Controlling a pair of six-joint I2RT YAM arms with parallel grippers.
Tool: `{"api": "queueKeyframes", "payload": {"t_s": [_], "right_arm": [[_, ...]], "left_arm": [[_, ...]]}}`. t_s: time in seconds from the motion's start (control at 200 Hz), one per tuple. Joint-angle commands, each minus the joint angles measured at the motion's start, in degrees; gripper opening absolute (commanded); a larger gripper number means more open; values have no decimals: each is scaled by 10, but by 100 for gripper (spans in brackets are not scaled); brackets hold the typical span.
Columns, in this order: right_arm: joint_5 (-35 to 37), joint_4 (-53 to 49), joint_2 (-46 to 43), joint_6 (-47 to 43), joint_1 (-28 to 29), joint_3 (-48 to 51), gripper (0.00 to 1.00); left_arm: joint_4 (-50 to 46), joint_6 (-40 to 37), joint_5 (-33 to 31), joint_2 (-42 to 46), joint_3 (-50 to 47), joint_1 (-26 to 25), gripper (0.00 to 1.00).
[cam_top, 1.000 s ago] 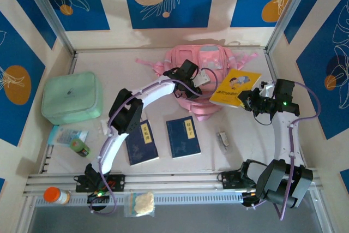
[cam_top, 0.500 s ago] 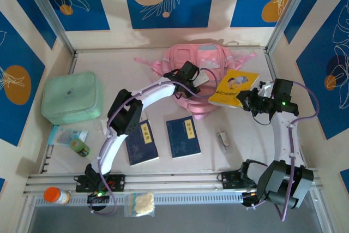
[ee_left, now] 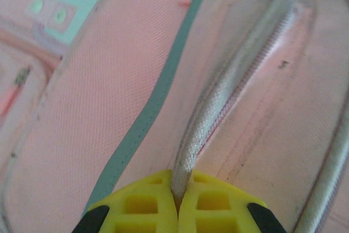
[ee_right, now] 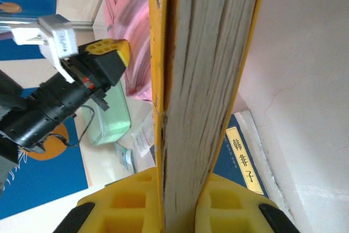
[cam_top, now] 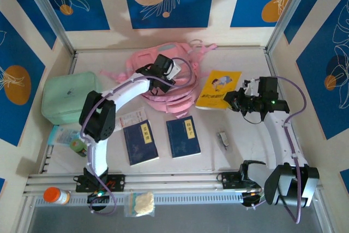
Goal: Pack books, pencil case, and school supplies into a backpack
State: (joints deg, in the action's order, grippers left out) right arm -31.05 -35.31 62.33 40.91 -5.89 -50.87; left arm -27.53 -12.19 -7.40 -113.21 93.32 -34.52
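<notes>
The pink backpack (cam_top: 166, 88) lies crumpled at the back middle of the table. My left gripper (cam_top: 162, 68) is shut on its pale piping (ee_left: 218, 96) beside the zip, holding that edge up. My right gripper (cam_top: 235, 100) is shut on the yellow cartoon book (cam_top: 218, 88), which hangs just right of the backpack; in the right wrist view its page edge (ee_right: 204, 80) stands between my fingers. Two navy books (cam_top: 140, 141) (cam_top: 182, 136) lie flat in front. The small grey-white item (cam_top: 222, 138) lies to their right. The translucent teal pencil case (cam_top: 65, 133) lies at the left.
A padded mint-green zip case (cam_top: 71, 97) sits at the left. A white leaflet (cam_top: 133, 118) lies by the left navy book, and a small green bottle (cam_top: 80, 147) stands near the pouch. An orange-capped bottle (cam_top: 54, 195) and a clear bag (cam_top: 140, 203) rest on the front rail.
My left gripper has pulled the backpack to the left and back, turning and bunching it. My right gripper has carried the yellow book a little left and nearer.
</notes>
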Motion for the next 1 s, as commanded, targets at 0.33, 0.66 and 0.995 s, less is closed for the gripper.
{"api": "queueKeyframes", "payload": {"t_s": [0.33, 0.66, 0.995], "right_arm": [[-32, 13, -32, -24, 55, 14, 0], [-32, 194, 114, 26, 176, -4, 0], [33, 355, 328, 43, 268, -125, 0]], "left_arm": [[-45, -49, 75, 96, 74, 46, 0], [-52, -72, 159, 154, 65, 87, 0], [-30, -53, 226, 153, 66, 92, 0]]}}
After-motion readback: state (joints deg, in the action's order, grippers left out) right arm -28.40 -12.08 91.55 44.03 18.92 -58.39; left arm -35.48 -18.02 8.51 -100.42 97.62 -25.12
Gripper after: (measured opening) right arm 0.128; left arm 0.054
